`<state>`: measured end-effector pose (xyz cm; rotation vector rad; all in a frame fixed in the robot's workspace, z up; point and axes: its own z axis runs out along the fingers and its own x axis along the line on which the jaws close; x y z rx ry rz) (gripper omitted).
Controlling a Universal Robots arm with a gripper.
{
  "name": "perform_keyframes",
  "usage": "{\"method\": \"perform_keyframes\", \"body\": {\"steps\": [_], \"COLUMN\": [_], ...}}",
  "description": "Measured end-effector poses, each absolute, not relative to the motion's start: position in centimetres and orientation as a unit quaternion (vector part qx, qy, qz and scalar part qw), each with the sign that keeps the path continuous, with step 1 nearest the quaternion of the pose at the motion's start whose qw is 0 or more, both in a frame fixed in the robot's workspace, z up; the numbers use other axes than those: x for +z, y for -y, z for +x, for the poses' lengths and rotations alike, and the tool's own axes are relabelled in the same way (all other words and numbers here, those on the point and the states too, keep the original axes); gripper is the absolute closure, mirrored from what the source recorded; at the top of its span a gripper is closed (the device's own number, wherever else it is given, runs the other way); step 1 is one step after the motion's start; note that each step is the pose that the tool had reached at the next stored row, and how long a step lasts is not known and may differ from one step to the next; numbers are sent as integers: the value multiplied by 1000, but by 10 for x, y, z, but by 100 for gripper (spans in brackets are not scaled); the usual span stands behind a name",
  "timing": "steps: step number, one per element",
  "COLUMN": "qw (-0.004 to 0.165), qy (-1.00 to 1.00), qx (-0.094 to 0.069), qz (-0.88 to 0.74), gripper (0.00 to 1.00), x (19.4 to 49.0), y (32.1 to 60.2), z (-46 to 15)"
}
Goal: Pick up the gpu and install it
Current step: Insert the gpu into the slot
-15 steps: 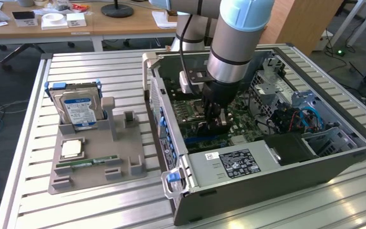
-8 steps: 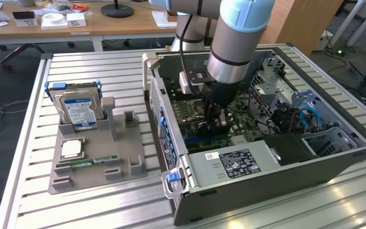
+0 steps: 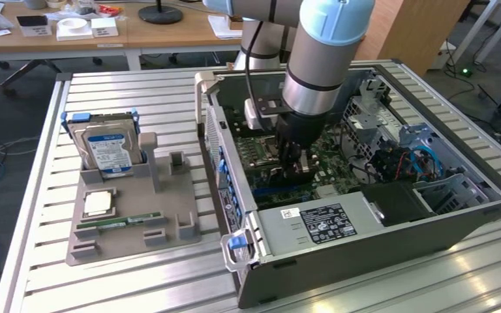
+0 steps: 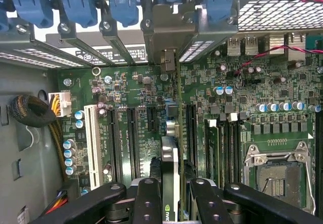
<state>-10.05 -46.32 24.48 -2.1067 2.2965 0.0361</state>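
A: Where is the gpu point(image 4: 169, 156)?
B: I see it edge-on, clamped in my gripper point(image 4: 170, 193), over the motherboard point(image 4: 136, 88) slots. The computer case point(image 3: 364, 241) walls stand close around it.

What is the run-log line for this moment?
gripper: shut on gpu | place: inside computer case, over motherboard | seated: cannot tell

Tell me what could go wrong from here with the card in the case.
1. The gripper holds the gpu edge-on over the motherboard; slightly off, its edge might press beside a black slot.
2. Gripped by a thin edge, the card may tilt when pushed.
3. Its far end sits close to the metal rear brackets and could catch.
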Motion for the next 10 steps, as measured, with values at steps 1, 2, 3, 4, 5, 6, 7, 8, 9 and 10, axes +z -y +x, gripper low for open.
{"method": "perform_keyframes", "body": {"steps": [1,2,3,4,5,6,7,8,9,10], "qw": [12,12,12,12,12,12,12,12,12,12], "qy": [-737,-737,-737,-737,-737,-737,-737,-737,-737,-737], "qx": [12,11,11,11,11,11,12,12,12,11], "qz": [-676,-676,-676,-676,-676,-676,-676,-676,-676,-676], "gripper": [73,73,73,73,73,73,73,73,73,73], "x": [245,244,244,244,244,244,243,243,243,243], "y": [463,463,463,463,463,463,463,463,463,463], "z": [-101,-101,-101,-101,-101,-101,-101,-101,-101,-101]}}
